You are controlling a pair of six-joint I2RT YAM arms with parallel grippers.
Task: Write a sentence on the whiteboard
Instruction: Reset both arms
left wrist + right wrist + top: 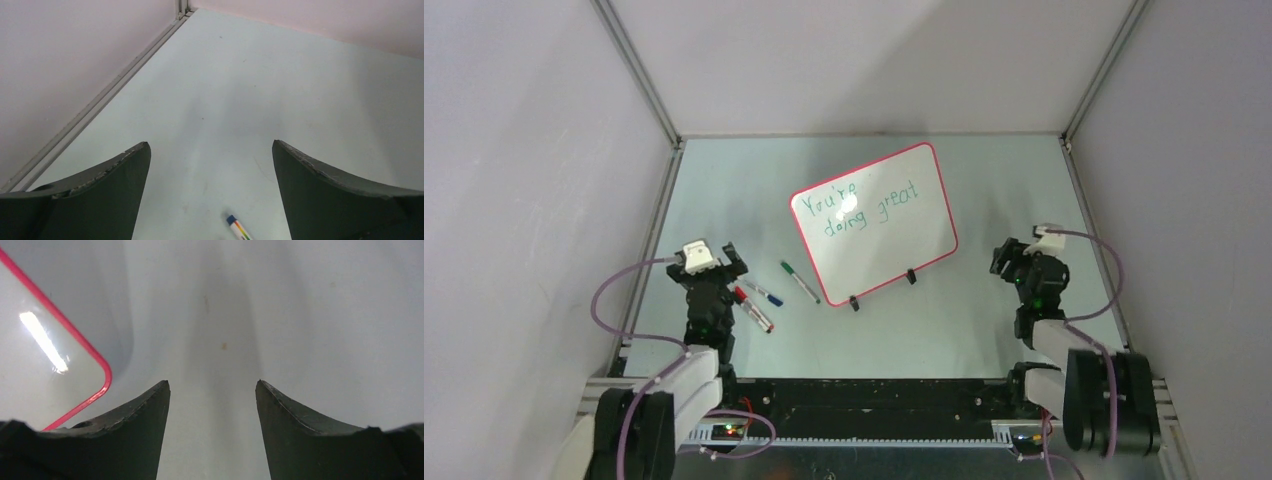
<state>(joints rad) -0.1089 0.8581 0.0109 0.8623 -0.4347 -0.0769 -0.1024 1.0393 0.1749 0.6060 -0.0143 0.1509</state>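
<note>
Whiteboard [894,250] sits mid-desk [984,190], turned at an angle, green "You're doing great" already on it, so writing looks done. Left claw [210,143] wide open, empty, by the three pens [764,292] left of the board; right claw [212,381] partly open, empty, just off the board's right corner. Pull both away slowly, clear of ink and rim.

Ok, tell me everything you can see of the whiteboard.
The whiteboard is a glossy white rectangle with rounded corners and a thin red-pink rim, with two black clip feet on its near edge. It sits on the table, turned askew. "You're doing great" is handwritten in green across its far half. The left gripper and right gripper are off it; a green marker lies just left, apart.
</note>
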